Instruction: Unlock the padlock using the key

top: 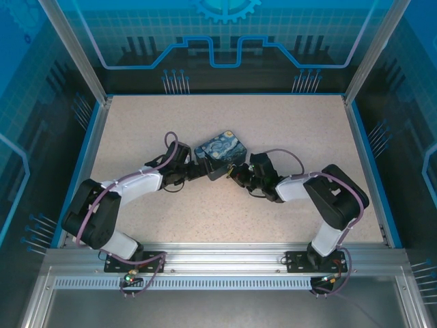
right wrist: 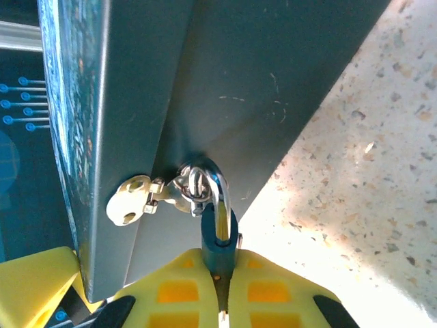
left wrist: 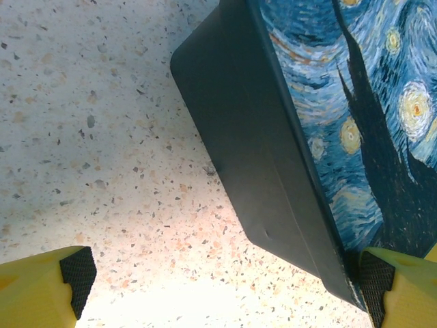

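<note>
My right gripper [right wrist: 220,294] is clenched on the padlock [right wrist: 218,240], with my yellow fingers [right wrist: 179,290] pinching its blue body from both sides. The silver shackle [right wrist: 217,188] passes through the ring of a pale latch [right wrist: 130,203] on the dark side wall of the painted box [top: 220,149]. The box sits near the middle of the tabletop [top: 293,123]. My left gripper [left wrist: 227,275] is spread wide at the box's other side. One pad [left wrist: 377,277] is right at the box's rim, and the other stands well apart over bare speckled surface
</note>
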Controlling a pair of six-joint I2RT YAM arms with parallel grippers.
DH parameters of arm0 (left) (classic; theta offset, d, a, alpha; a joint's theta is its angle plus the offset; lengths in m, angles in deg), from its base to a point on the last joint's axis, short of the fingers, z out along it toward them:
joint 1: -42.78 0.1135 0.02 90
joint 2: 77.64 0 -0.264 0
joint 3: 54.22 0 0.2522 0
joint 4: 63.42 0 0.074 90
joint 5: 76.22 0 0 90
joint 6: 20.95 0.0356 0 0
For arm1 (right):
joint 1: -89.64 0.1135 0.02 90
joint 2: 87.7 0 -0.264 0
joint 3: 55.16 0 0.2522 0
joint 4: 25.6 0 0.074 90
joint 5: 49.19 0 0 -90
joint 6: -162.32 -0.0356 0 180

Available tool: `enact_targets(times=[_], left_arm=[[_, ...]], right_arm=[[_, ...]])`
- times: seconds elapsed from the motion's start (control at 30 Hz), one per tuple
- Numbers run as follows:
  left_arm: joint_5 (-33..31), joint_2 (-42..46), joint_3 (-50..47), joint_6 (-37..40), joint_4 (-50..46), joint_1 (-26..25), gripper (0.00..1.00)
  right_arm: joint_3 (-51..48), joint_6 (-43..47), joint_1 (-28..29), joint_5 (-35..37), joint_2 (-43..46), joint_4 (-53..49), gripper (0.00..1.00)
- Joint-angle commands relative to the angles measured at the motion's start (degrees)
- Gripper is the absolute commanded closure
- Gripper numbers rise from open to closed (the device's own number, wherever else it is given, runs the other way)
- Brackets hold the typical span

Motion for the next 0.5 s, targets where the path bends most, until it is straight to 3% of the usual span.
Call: enact_targets(times=[0.0, 0.27, 0.47], left_arm=[[-2.88, -2.34, -1.23, 1.04, -10.95, 0.25, 0.02], [-2.86, -2.16, -0.28, 1.36, -11.5, 0.25, 0.02], [-2.79, -2.51, 0.8, 1.51, -12.16, 0.26, 0.02]], right_arm=[[2.02, 6.95, -2.6, -2.9, 2.3, -6.37, 1.0], [6.0, 16.95, -6.89, -10.96, -0.61, -18.37, 1.0], [2.24, 15.54, -7.57, -10.14, -2.04, -11.58, 1.0]])
